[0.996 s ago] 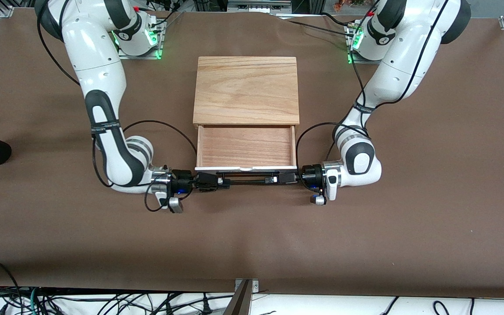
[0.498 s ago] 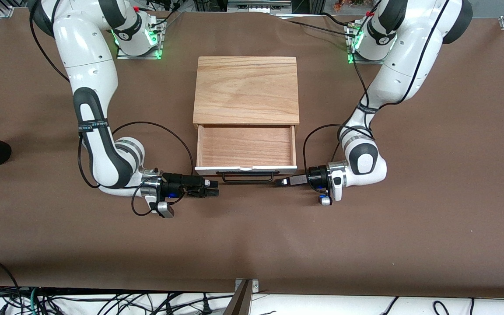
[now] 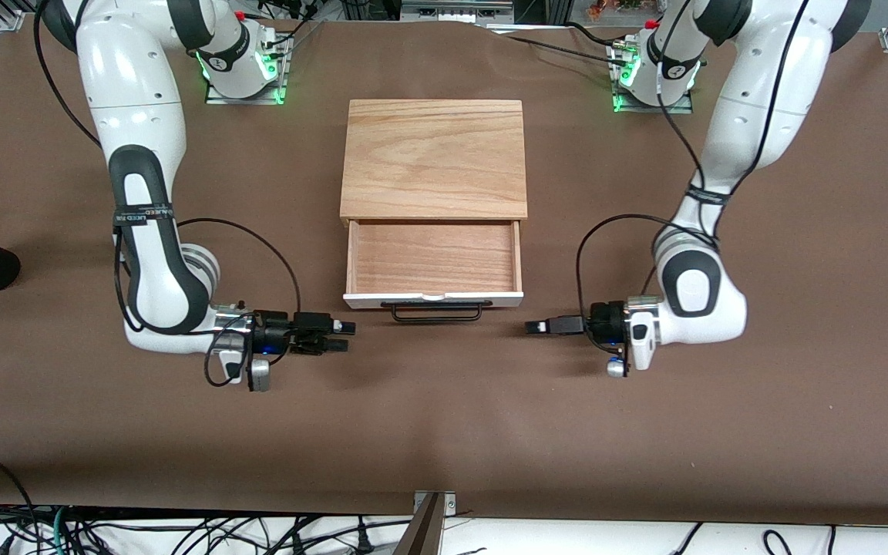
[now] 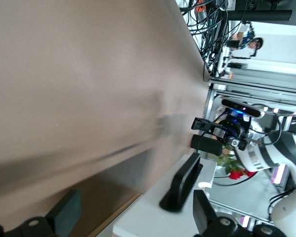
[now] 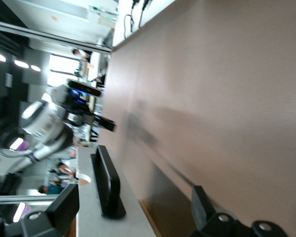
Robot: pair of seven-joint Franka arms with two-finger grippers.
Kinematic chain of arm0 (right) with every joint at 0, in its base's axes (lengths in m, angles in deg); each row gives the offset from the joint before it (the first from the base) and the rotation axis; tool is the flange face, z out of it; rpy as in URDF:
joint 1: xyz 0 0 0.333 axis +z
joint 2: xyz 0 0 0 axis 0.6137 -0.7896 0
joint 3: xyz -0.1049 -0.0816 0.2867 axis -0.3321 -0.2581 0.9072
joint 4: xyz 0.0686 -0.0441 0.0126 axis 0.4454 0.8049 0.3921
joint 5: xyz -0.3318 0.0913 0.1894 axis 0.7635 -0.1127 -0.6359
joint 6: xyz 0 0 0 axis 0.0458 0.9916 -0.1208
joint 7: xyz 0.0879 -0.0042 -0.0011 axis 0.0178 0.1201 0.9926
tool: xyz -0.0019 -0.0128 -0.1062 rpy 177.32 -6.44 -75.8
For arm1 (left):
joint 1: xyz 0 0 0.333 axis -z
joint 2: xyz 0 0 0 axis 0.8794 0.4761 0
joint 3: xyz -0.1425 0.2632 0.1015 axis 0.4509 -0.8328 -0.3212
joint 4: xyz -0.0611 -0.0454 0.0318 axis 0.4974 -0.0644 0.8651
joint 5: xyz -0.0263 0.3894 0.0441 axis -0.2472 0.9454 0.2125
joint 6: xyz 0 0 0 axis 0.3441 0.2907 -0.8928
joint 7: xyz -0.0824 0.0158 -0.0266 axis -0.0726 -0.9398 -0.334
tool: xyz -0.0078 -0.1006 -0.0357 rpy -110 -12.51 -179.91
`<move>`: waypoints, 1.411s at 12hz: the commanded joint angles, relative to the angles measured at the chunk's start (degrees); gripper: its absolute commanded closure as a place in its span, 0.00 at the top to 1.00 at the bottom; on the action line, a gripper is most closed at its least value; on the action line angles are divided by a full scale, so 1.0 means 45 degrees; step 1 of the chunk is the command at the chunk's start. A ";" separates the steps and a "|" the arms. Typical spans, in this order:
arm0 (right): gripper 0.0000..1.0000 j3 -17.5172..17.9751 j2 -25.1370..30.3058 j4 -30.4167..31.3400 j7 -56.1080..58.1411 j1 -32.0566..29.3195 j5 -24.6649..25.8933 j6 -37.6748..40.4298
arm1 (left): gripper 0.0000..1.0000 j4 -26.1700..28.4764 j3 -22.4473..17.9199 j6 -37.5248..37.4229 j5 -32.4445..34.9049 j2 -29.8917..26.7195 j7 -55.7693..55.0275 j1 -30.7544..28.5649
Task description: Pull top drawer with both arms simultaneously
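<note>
Black fingers spread wide on both sides, gripping nothing: left gripper [image 3: 538, 327] and right gripper [image 3: 342, 337] hang off either end of the handle [image 3: 436, 311], clear of it. Top drawer [image 3: 433, 266] sits pulled out from the cabinet [image 3: 434, 158].

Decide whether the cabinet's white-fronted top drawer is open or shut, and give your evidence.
Open. The white-fronted wooden top drawer juts out from under the pale wooden cabinet top, its reddish wood bottom exposed and empty.

top drawer [image 3: 434, 264] pulled out, white front, black bar handle [image 3: 436, 310] free, midway between both arms' open jaws, untouched.
</note>
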 commanded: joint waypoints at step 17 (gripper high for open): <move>1.00 -0.3445 0.2132 -0.1476 -0.7761 0.0324 1.4007 0.0510 | 1.00 0.1992 -0.0506 -0.5857 1.6465 -0.9804 -0.5377 -0.0527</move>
